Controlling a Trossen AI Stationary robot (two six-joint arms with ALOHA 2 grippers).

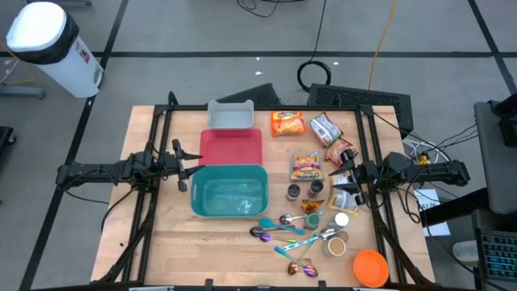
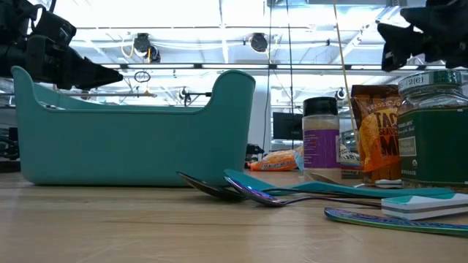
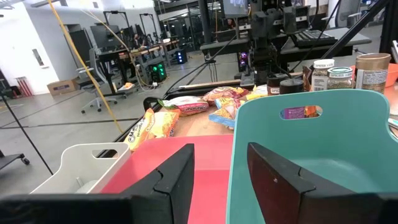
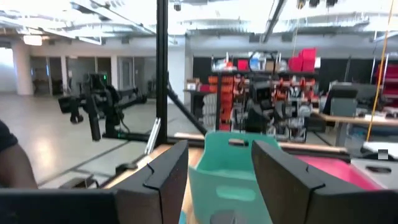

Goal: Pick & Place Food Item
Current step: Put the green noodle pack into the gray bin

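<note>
Several food packets lie flat on the table right of the bins: an orange one, a silver one, a brown one and a yellow one. A teal bin, a red bin and a grey bin stand in a row at the middle. My left gripper hovers open at the teal bin's left side, its fingers level with nothing between them. My right gripper hovers open right of the yellow packet, also with nothing between its fingers.
Small jars stand between the packets and the near edge. Several spoons lie near the front, and an orange bowl sits at the near right corner. In the low view a spice jar and a green jar stand upright.
</note>
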